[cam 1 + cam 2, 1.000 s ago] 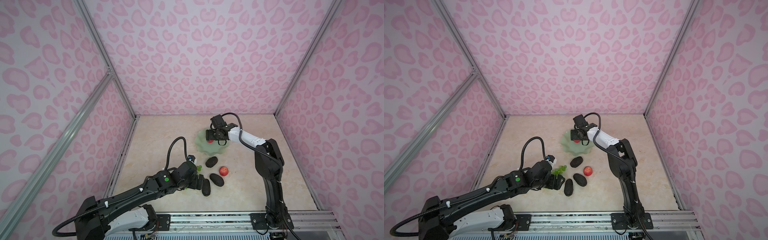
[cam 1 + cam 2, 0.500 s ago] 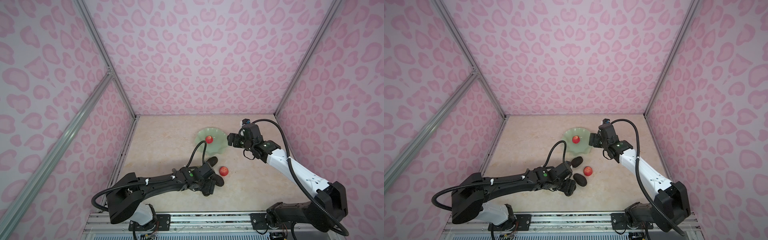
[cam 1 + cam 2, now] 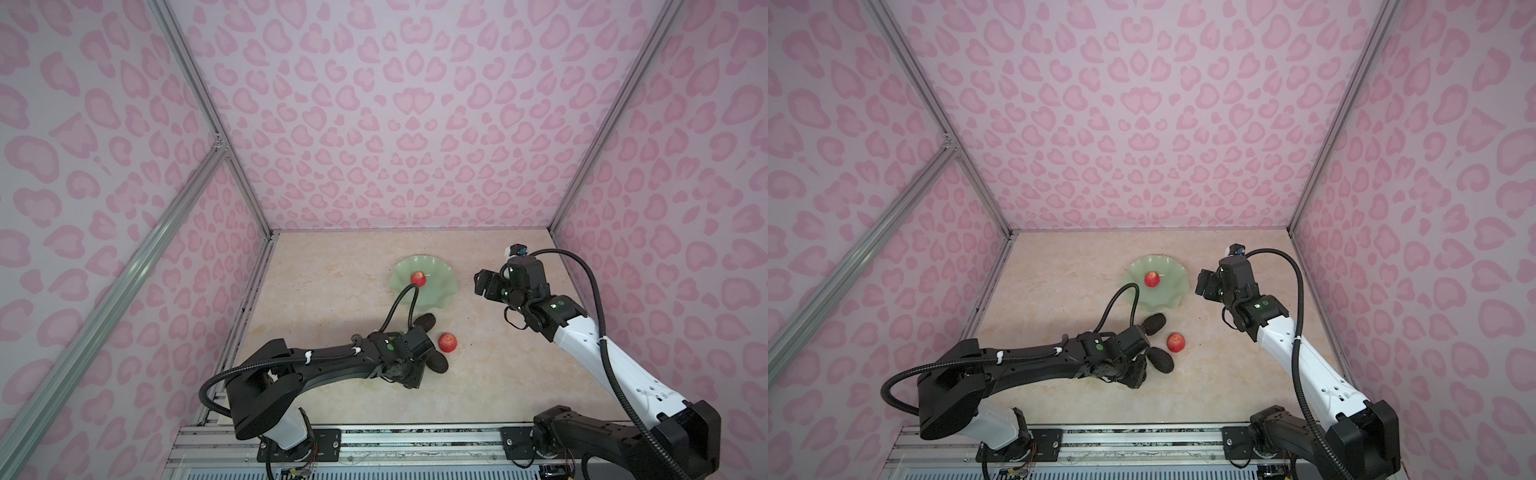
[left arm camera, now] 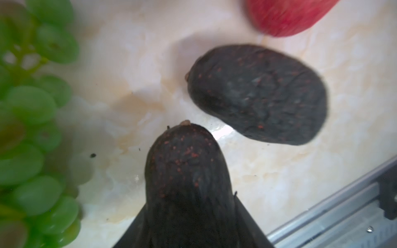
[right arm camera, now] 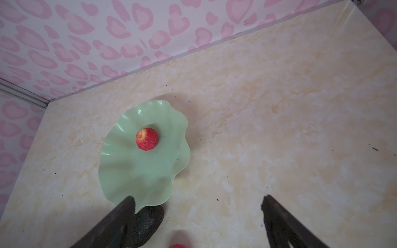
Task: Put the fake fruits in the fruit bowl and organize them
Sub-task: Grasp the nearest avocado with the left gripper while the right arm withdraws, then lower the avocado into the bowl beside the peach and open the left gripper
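The pale green fruit bowl (image 3: 434, 293) sits toward the back middle of the marble-look surface (image 3: 332, 291), with one red apple (image 3: 419, 279) lying inside it near the centre. Just in front of the bowl's near rim lies an avocado (image 3: 1154, 323). A second apple (image 3: 447, 342) rests on the surface nearer the front, and beside it lies another avocado (image 3: 1161, 360). In the left wrist view a third avocado (image 4: 187, 176) sits between the two fingers of the left tool (image 3: 409, 376), which is clamped on it; the green grapes (image 4: 32, 133) lie just beside it, and the loose avocado and the apple's edge show beyond. The right tool (image 3: 484, 284) hangs in the air beside the bowl, on its right in both top views, its fingers (image 5: 285, 223) wide apart with nothing between them.
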`<act>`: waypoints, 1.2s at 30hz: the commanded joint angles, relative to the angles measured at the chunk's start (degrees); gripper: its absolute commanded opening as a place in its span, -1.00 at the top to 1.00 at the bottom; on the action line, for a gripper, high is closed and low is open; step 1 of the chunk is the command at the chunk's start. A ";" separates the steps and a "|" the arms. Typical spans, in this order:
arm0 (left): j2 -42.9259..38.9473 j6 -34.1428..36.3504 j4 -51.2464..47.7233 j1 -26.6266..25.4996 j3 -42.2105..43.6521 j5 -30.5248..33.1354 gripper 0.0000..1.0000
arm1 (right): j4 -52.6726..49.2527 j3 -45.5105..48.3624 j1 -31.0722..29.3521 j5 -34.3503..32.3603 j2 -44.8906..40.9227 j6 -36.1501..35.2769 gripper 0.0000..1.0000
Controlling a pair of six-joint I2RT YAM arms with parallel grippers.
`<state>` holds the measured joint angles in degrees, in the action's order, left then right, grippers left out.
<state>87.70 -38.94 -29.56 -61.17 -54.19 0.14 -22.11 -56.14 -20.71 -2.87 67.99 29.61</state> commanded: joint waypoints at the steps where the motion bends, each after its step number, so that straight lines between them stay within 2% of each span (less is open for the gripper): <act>1: -3.04 4.28 -3.98 1.00 -5.02 3.29 0.04 | 1.19 -0.15 0.14 0.50 0.86 0.22 -0.84; 5: -2.08 10.96 -5.41 6.03 -13.16 2.03 0.04 | 0.81 0.32 0.40 0.59 1.27 0.21 -0.83; 8: 3.05 17.18 -5.56 10.18 -21.22 1.95 0.03 | 0.27 1.36 0.65 0.42 0.64 0.18 -0.82; 11: 11.27 22.04 -6.19 13.78 -31.58 0.10 0.03 | -0.67 2.77 0.82 0.28 -0.49 0.30 -0.81; 16: 26.66 25.50 -9.28 17.94 -46.89 -2.27 0.03 | -1.97 5.43 0.91 0.02 -3.23 1.08 -0.81; 22: 39.98 27.27 -12.53 20.27 -57.87 -3.17 0.04 | -1.97 7.51 1.16 0.65 -4.72 2.68 -0.81; 26: 45.83 27.11 -14.45 21.01 -61.93 -2.46 0.03 | -1.29 7.81 1.31 1.16 -4.49 3.44 -0.81; 31: 49.17 26.29 -14.46 21.09 -62.86 -2.31 -0.02 | -1.02 7.94 1.40 1.45 -3.44 3.53 -0.81; 36: 49.61 26.01 -14.58 21.26 -63.14 -1.84 -0.25 | -1.49 7.37 1.49 1.67 -2.52 3.07 -0.80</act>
<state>136.92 -12.91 -43.22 -40.03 -116.60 -2.11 -23.64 -48.51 -19.20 -1.45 65.04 32.80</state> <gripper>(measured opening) 0.620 0.902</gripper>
